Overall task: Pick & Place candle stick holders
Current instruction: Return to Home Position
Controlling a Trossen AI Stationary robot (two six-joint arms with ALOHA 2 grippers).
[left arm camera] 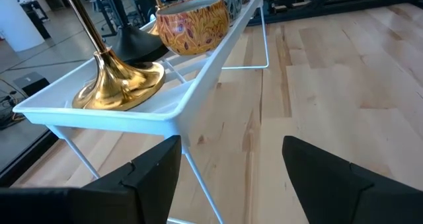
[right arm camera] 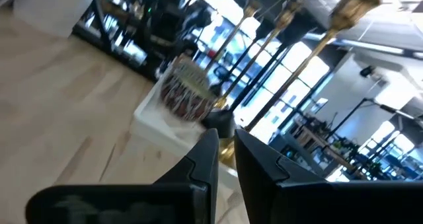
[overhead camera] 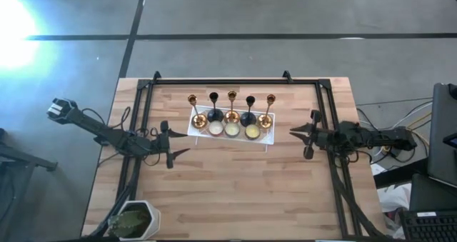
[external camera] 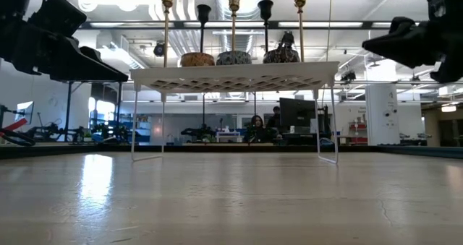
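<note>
The five candle stick holders stand in a row on the raised white tray, between the two sets of jaws. The left jaws gape wide and empty just short of one end, and the right jaws, off the other end, sit nearly closed on nothing. Likely stiff, light, slick and tippy, each wants pinching low on its stem; the tray rim and close neighbours crowd that, while the tabletop below both jaws gives room.

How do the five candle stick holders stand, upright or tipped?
Upright. In the low view all five candle stick holders rise with vertical stems from the white shelf.
</note>
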